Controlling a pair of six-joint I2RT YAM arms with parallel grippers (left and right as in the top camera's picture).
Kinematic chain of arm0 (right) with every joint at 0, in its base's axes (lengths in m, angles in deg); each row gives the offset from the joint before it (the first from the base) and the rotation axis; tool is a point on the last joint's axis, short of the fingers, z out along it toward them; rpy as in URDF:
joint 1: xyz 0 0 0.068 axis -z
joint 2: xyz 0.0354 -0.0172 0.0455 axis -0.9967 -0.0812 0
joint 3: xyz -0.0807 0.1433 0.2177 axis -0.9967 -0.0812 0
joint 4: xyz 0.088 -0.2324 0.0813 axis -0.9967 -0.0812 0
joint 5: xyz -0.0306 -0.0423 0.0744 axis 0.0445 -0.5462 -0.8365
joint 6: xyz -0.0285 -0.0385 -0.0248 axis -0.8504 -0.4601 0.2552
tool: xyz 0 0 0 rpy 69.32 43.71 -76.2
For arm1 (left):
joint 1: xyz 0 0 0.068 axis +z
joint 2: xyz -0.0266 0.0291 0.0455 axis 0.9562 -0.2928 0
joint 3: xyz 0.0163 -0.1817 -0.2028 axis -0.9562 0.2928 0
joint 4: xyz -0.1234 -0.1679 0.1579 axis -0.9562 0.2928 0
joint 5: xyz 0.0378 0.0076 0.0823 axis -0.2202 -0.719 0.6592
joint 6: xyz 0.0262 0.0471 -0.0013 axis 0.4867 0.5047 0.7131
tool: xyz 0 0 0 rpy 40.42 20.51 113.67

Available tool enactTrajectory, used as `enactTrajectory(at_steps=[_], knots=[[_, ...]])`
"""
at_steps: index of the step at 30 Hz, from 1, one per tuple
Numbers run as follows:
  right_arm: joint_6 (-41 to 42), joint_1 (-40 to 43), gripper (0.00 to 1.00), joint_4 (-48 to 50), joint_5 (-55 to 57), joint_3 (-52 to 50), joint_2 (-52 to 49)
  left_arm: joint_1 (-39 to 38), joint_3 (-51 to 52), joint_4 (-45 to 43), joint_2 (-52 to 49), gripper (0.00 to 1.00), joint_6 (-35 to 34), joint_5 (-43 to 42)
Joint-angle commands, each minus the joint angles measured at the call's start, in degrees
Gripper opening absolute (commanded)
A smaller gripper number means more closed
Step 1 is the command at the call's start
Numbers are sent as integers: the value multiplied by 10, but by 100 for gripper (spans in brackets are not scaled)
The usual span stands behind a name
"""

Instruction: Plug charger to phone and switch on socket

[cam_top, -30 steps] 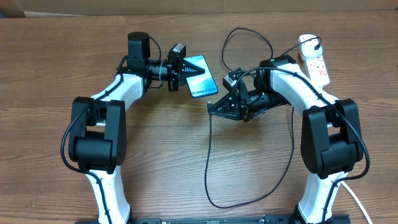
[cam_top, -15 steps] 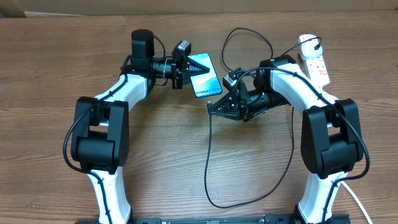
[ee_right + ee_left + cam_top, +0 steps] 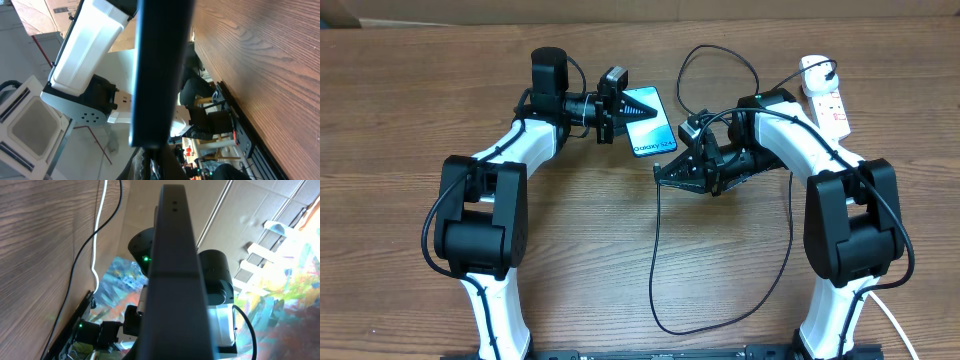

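In the overhead view my left gripper (image 3: 623, 112) is shut on the phone (image 3: 650, 120), holding it off the table with its blue screen facing up and its lower end toward the right arm. My right gripper (image 3: 663, 172) is shut on the black tip of the charger (image 3: 656, 260), just below that end. In the right wrist view the phone (image 3: 160, 70) is a dark bar ending right above my right gripper (image 3: 159, 162); I cannot tell whether tip and phone touch. The phone's edge (image 3: 172, 280) fills the left wrist view, hiding the jaws. The socket (image 3: 831, 108) lies at the far right.
The charger cable loops wide over the table's near middle and back up to a white adapter (image 3: 814, 70) plugged in at the socket's far end. Cardboard boxes (image 3: 620, 8) line the back edge. The two grippers are close together at the table's centre.
My left arm carried the phone a little to the right and away from me, closer to the right gripper, then stopped. The right arm has stayed still.
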Motion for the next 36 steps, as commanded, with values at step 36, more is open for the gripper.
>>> enactTrajectory(at_steps=[36], knots=[[2,12,4,0,-22,14,21,-25,-7,0,0,4,11,-13]])
